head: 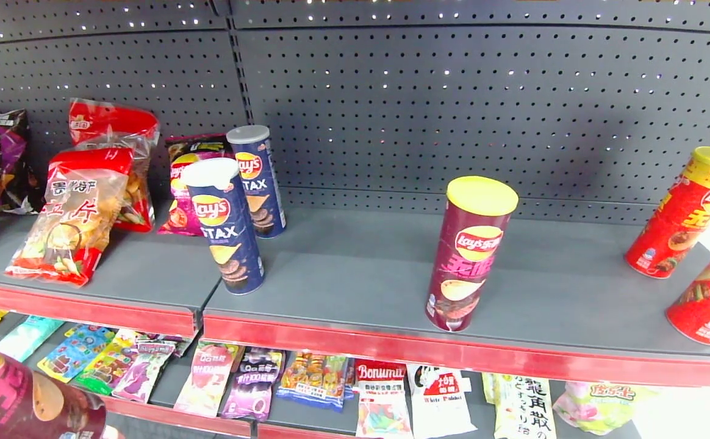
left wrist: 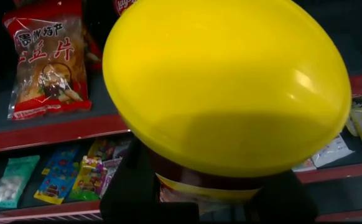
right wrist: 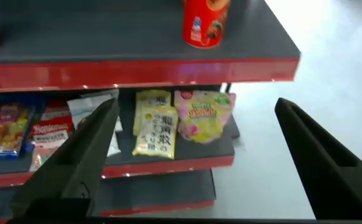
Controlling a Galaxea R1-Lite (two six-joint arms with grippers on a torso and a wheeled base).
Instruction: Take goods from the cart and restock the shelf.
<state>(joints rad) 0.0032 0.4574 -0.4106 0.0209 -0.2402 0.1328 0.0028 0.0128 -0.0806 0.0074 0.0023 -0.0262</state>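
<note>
Gripping a yellow-lidded maroon can [left wrist: 231, 81] are the left fingers [left wrist: 128, 193]; right fingers [right wrist: 75, 168] gape empty.

Bright, even overhead store light, with blown-out patches toward the right edge.

In the head view, pinpoints of light are seen through the holes of the grey perforated metal back panel [head: 452, 91], soft shadows are cast across it, and the red-edged grey shelf [head: 355, 268] is bowed toward the corners. A small highlight is carried on the round yellow plastic lid [left wrist: 231, 74] of the held maroon crisp canister [left wrist: 193, 186], the lid's lower half being shaded. The pale floor [right wrist: 330, 56] is washed out to white.
</note>
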